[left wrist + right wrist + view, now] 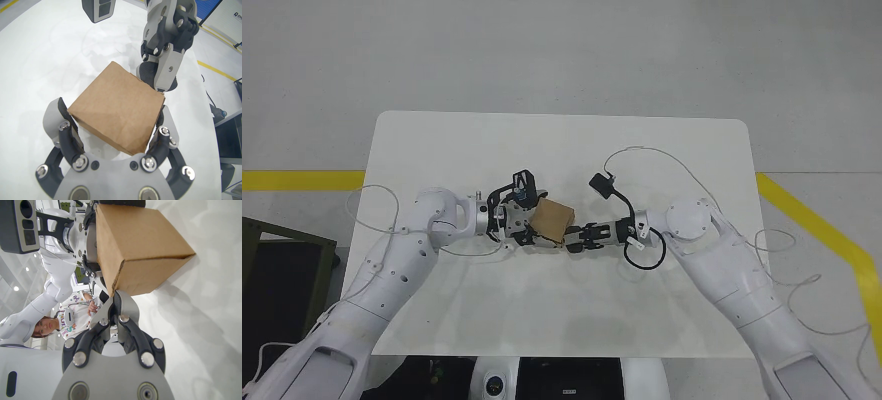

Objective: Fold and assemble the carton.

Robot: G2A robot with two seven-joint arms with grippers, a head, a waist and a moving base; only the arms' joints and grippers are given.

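A brown cardboard carton (pixel 553 220), folded up into a box shape, sits tilted just above the middle of the white table (pixel 542 140). My left gripper (pixel 522 222) is open around the carton (pixel 117 111), with one finger against each of two opposite walls. From the other side, my right gripper (pixel 570 240) meets a corner of the carton (pixel 140 247). Its fingers are together, and the raw corrugated edge runs in between the tips of the right gripper (pixel 114 296). In the left wrist view the right gripper (pixel 158 87) touches the carton's right corner.
A thin white cable (pixel 662 152) loops over the table behind the right arm, and another cable (pixel 372 205) trails by the left arm. The table's far half is bare white surface. Yellow floor tape (pixel 302 180) runs beside the table.
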